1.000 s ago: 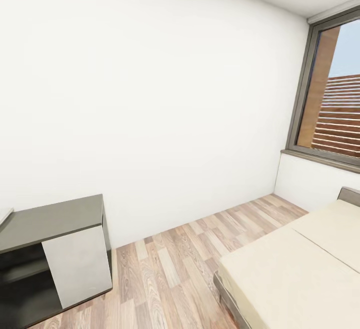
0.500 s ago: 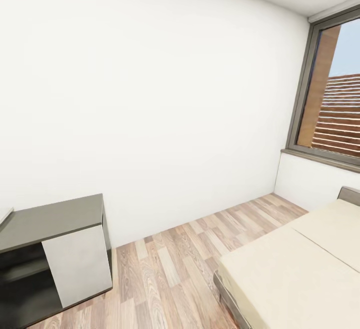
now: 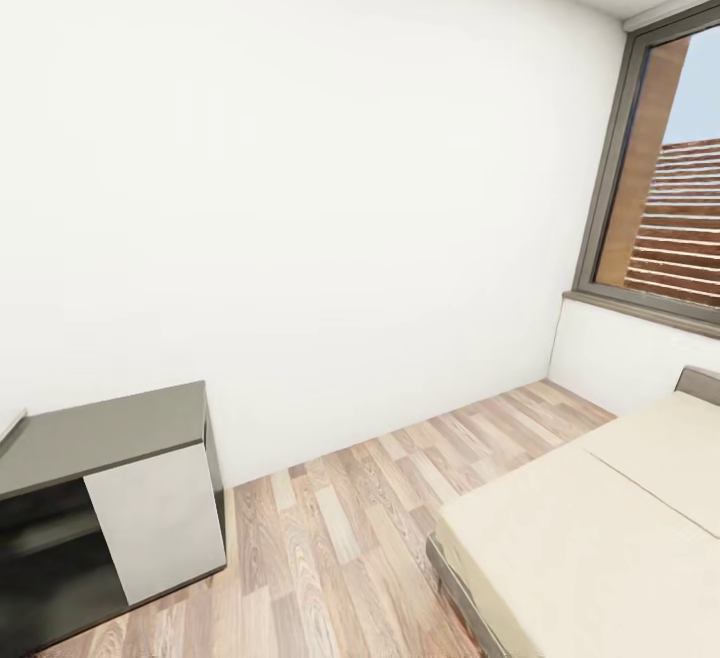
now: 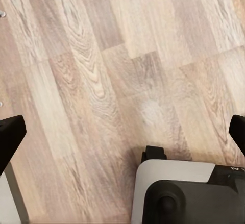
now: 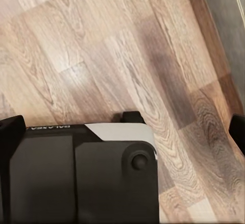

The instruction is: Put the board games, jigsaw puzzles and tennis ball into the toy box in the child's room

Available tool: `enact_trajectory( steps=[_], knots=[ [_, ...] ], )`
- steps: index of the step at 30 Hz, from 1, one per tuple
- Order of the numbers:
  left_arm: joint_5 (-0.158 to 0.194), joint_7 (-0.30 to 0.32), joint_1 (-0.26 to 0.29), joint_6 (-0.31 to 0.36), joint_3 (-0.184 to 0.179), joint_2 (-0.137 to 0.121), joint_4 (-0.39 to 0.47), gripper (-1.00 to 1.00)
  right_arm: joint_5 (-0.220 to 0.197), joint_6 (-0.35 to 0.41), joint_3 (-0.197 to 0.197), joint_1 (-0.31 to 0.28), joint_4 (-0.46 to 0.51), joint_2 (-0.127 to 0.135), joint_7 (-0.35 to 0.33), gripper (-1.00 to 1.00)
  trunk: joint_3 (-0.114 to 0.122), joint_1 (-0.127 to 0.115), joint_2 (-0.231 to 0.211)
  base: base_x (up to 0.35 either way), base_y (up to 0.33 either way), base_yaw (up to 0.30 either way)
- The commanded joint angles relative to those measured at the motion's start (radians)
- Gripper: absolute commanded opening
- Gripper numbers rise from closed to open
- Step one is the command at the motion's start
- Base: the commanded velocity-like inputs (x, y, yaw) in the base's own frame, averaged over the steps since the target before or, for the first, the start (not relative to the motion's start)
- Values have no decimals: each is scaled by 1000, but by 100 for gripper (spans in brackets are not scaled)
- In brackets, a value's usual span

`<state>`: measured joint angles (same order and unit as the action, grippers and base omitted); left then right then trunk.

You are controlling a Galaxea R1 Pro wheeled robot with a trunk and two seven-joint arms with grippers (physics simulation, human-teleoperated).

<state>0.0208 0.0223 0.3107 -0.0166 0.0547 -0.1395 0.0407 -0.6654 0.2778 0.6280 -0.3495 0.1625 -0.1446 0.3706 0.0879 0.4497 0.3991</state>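
Since a second ago my head has turned slightly, so the whole room slid a little upward and nothing in it moved. Both my left gripper [image 4: 122, 132] and right gripper [image 5: 122, 132] hang over the plank floor [image 3: 340, 528] with jaws spread wide, holding nothing. At near right lies the bed [image 3: 590, 548], its visible mattress bare; a dark cabinet [image 3: 110, 498] stands near left by the white wall [image 3: 300, 188].

Light wood plank floor [image 3: 340, 528] runs along the white wall. Wide low bed with beige mattress and grey frame [image 3: 590, 548] stands on it, mattress top bare. Across the planks from the bed: dark grey cabinet with a white door panel [image 3: 120, 508], also on the floor.
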Motion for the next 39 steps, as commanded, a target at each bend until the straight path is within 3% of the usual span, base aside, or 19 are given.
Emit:
enact_trajectory(
  steps=[1,14,17,20,23,39],
  knots=[
    [2,2,0,-2,5,0,-1,100,-6,6,8,0,1,0,6,100,-2,0,1,0,0,0],
    [-4,2,-20,-2,4,1,-15,100,6,2,9,3,-59,-11,5,100,-24,0,1,0,0,0],
    [-23,2,-30,-2,4,1,-16,100,38,-2,9,19,-67,-12,2,100,-29,0,1,0,0,0],
    [-69,2,-48,-10,4,0,-16,100,74,-4,9,40,-69,-13,1,100,-33,0,1,0,0,0],
    [-116,2,-73,-64,4,1,-18,100,94,-6,8,69,-70,-13,1,100,-38,0,1,0,0,0],
    [-149,1,-154,-105,4,4,-24,100,103,-61,7,197,-71,0,1,100,-65,0,1,0,0,37]
  ],
)
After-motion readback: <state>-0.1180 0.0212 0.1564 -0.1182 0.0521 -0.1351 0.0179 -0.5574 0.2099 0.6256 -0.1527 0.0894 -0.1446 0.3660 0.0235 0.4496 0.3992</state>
